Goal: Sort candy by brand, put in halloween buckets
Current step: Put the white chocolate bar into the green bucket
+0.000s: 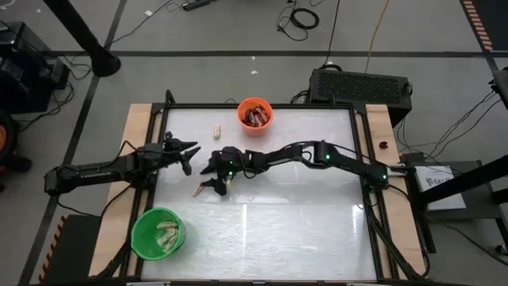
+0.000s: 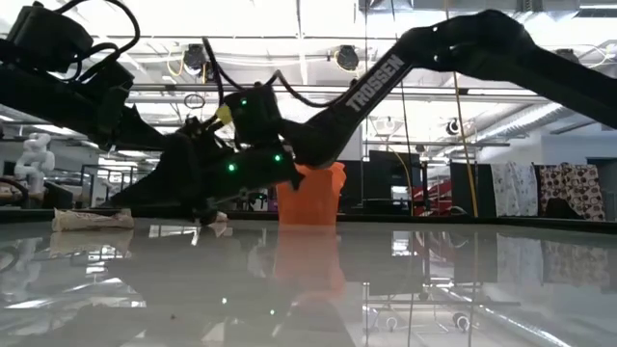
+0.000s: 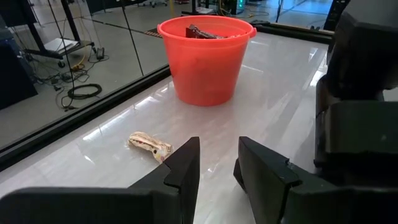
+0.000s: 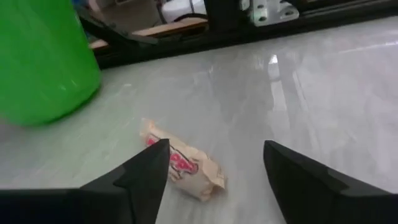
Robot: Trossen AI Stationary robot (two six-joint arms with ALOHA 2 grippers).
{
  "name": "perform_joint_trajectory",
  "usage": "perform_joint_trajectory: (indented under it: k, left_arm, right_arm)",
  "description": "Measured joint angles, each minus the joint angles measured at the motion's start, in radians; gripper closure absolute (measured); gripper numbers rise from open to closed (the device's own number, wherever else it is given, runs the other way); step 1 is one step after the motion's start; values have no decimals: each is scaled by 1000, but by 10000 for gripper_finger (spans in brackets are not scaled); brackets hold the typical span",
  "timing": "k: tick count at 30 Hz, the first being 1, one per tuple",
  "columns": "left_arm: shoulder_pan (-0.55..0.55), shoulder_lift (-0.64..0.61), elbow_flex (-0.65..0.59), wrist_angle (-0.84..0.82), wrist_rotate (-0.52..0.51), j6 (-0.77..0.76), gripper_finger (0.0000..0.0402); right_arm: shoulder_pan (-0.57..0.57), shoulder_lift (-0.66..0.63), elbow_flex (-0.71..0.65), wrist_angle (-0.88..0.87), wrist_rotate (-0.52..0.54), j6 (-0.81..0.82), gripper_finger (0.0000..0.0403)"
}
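High view, near to far. Lower left of frame: round bright-green plastic bucket (image 1: 158, 233) on the white table (image 1: 302, 222), w/ several pale cream-tan wrapped candies (image 1: 167, 236) inside.

Centre-left: right gripper (image 1: 208, 187), at the end of the dark right arm (image 1: 333, 156) reaching in from frame right. Right wrist view shows its fingers (image 4: 149, 174) spread wide apart, holding nothing. One cream-tan wrapped candy w/ red print (image 4: 183, 167) lies flat on the table between them, just beside one fingertip; contact cannot be told. Green bucket wall fills that view's upper left.

Left of centre: left gripper (image 1: 186, 155), on the left arm (image 1: 95, 170) entering from frame left, near the right gripper but apart from it. Left wrist view: fingers (image 3: 183, 168) partly apart w/ a narrow gap, nothing between them.

Upper centre: a second cream-tan wrapped candy (image 1: 216, 130) lies alone on the table, also seen in left wrist view lower left (image 3: 149, 145).

Top centre, at far table edge: round bright-orange plastic bucket (image 1: 255, 114) holding dark brown-red bars (image 1: 255, 118). Low view: the orange bucket stands behind the right arm, centre frame.
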Motion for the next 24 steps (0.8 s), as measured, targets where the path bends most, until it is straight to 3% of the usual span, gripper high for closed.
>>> perform_joint_trajectory:
  k: [8,24]
  left_arm:
    - [0,0,0,-1,0,0,283]
    - [0,0,0,0,0,0,283]
  right_arm:
    - [9,41,24,-7,-5,-11,150]
    - [23,41,22,-83,-72,-46,300]
